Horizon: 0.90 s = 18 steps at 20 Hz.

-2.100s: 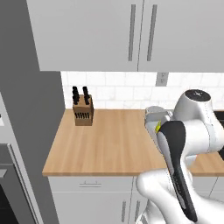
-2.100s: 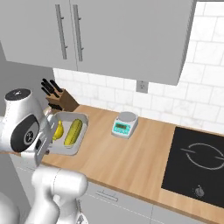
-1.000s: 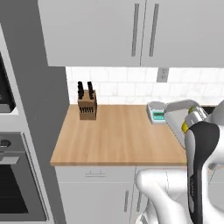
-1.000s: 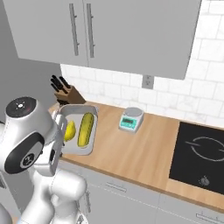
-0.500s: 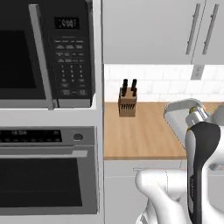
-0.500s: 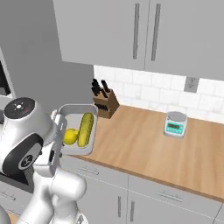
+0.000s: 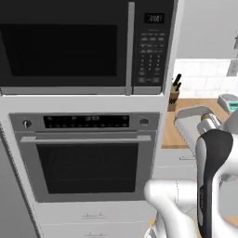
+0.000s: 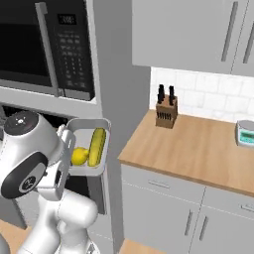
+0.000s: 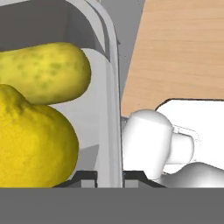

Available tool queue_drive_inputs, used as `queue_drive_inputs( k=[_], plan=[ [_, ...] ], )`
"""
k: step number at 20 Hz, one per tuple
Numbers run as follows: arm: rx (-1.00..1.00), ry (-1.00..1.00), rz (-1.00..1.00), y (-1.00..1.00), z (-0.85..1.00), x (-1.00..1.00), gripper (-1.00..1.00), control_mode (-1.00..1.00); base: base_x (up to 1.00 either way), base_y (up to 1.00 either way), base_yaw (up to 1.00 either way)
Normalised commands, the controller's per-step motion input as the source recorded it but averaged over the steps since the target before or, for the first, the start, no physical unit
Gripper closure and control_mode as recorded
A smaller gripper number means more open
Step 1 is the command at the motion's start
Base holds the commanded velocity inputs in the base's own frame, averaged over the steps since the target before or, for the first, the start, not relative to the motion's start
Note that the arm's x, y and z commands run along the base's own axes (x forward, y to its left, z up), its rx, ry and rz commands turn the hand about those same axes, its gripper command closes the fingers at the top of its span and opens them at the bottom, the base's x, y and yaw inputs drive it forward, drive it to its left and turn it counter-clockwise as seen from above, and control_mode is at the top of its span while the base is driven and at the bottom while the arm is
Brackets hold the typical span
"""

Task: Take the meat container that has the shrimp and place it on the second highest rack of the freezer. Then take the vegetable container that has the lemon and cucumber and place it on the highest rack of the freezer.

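Vegetable container (image 8: 88, 147) hung in the air before the oven (image 7: 88, 160), left of the wooden worktop (image 8: 198, 149), its wall clamped between the jaws (image 9: 109, 176). Inside lay the cucumber (image 8: 97, 146) beside the lemon (image 8: 79, 156).

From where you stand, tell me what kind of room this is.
A home kitchen, rendered rather than real. A built-in microwave sits above a wall oven, and a wooden counter carries a knife block and a small scale.

Arm folded back, gripper (image 9: 109, 176) clamped (fingers pinching a wall).
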Motion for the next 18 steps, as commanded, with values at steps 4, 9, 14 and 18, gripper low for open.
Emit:
queue_drive_inputs(
  k=[4, 9, 14, 18],
  plan=[
    [0.0, 0.0, 0.0, 0.0, 0.0, 0.0, 1.0, 1.0, -0.17, 1.0, 0.0],
    [0.0, 0.0, 0.0, 0.0, 0.0, 0.0, 1.0, 1.0, -0.23, 1.0, 0.0],
    [0.0, 0.0, 0.0, 0.0, 0.0, 0.0, 1.0, 1.0, -0.17, 0.96, 0.0],
    [0.0, 0.0, 0.0, 0.0, 0.0, 0.0, 1.0, 1.0, -0.06, 0.92, 0.0]
  ],
)
